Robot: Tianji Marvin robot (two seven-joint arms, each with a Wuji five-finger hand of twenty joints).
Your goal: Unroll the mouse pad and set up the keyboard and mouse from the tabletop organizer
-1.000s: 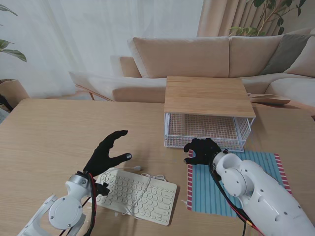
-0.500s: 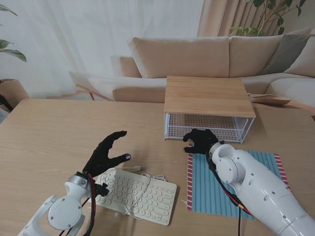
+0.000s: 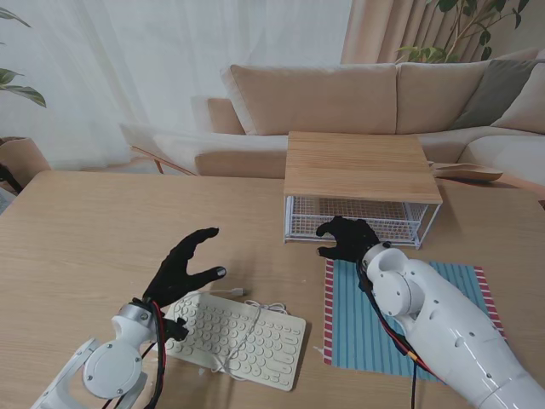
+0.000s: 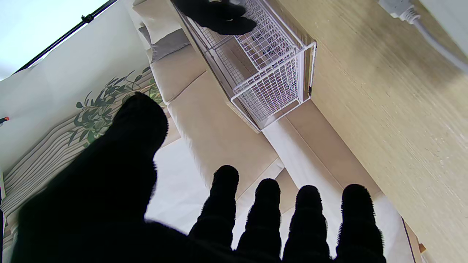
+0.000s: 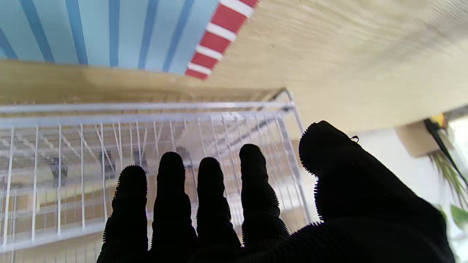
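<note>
Right hand (image 3: 345, 239) hovering w/ fingers spread, empty, at wire organizer (image 3: 358, 220) front. Left hand (image 3: 183, 267) hanging wide open, empty, over keyboard (image 3: 243, 338) near desk's front edge.

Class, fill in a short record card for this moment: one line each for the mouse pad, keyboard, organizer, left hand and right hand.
mouse pad: unrolled flat, striped, right side of table
keyboard: white, left of the pad, cable lying across it
organizer: wooden top over white wire drawer
left hand: open, raised over the keyboard's far end
right hand: open, holding nothing, at the drawer front
mouse: not visible
</note>
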